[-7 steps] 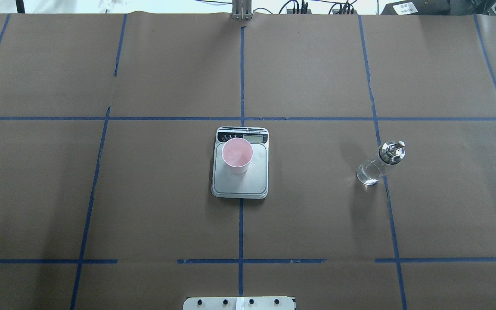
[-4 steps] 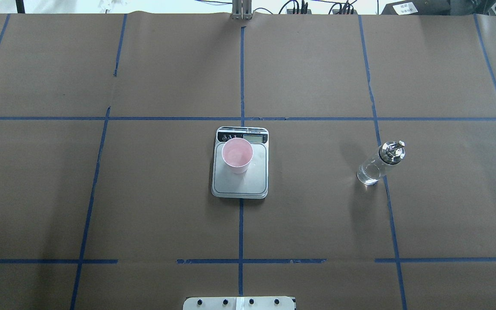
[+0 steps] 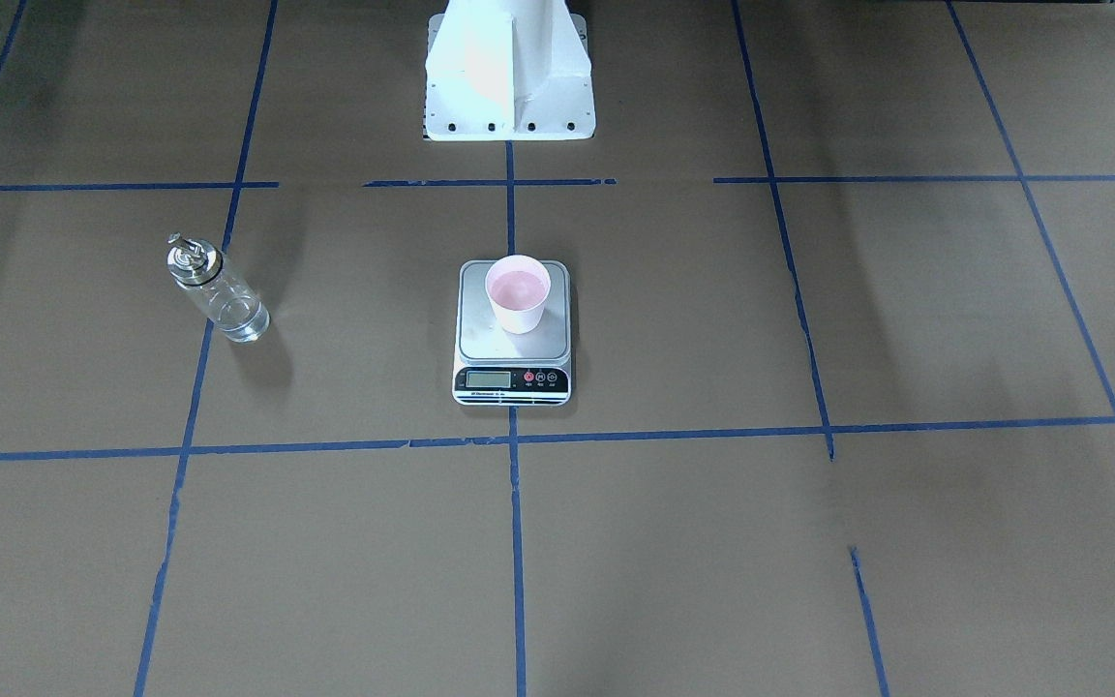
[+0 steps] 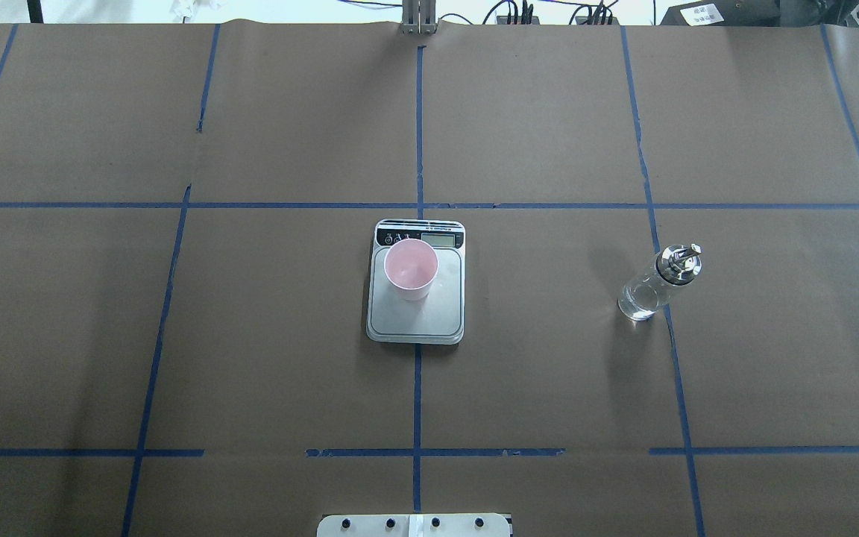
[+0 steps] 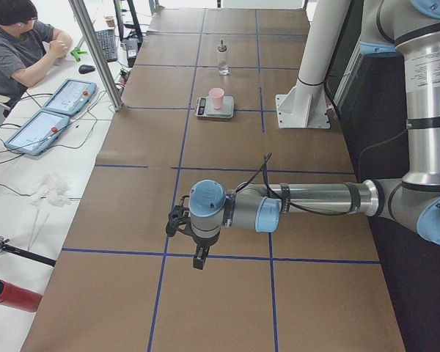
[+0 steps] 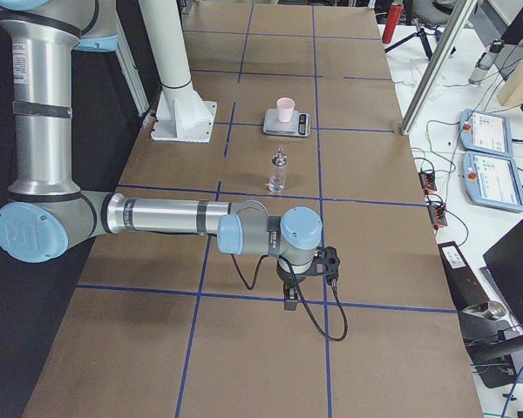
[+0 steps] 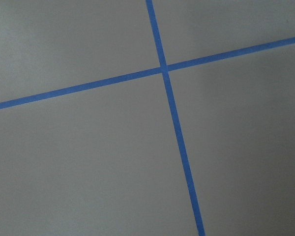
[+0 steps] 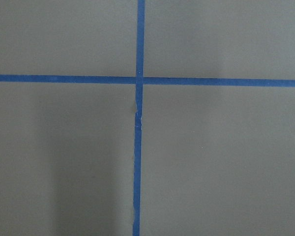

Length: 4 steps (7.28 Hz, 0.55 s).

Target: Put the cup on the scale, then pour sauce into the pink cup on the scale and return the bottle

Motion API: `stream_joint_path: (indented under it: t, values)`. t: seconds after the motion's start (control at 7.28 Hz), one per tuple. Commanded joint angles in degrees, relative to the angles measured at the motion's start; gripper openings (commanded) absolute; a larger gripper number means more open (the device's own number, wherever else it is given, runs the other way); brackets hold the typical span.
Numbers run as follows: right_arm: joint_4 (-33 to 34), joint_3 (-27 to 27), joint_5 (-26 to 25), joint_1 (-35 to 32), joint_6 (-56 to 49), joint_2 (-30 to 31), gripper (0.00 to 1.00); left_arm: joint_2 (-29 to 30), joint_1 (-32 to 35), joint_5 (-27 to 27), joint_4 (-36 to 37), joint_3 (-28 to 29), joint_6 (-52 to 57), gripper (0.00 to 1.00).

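The pink cup [image 4: 411, 268] stands upright on the back part of the scale [image 4: 416, 319], at the table's middle; both also show in the front view, the cup [image 3: 518, 293] and the scale [image 3: 514, 379]. The clear glass bottle [image 4: 657, 283] with its silver cap stands upright and free on the table to the right, with clear sauce [image 4: 638, 304] low inside. My left gripper [image 5: 198, 257] and right gripper [image 6: 289, 300] hang over the table's far ends, away from these things. I cannot tell whether either is open or shut. Both wrist views show only paper and tape.
Blue tape lines [image 4: 417, 149] grid the brown paper. The white robot pedestal [image 3: 509, 68] stands in front of the scale. An operator [image 5: 18, 44] sits by two tablets [image 5: 51, 110] beyond the table's long edge. A red cylinder [image 5: 11, 295] lies off the table.
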<state>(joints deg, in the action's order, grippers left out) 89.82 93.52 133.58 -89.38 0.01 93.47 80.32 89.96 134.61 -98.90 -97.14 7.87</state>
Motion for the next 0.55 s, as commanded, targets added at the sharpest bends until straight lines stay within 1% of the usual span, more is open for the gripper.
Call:
stream_joint_path:
  t: [0.0,0.14,0.41]
  values:
    - [-0.17,0.08,0.02,0.09,-0.45,0.40,1.00,0.01,-0.05,0.21,-0.51,1.77,-0.31,1.00]
    - [-0.26,0.00,-0.16,0.17,-0.45,0.31,1.00,0.62,-0.05,0.39,-0.94,3.26,0.04,1.00]
    - [-0.09,0.52,-0.25,0.17,-0.62,0.57,1.00,0.54,-0.05,0.21,-0.60,3.19,-0.13,1.00]
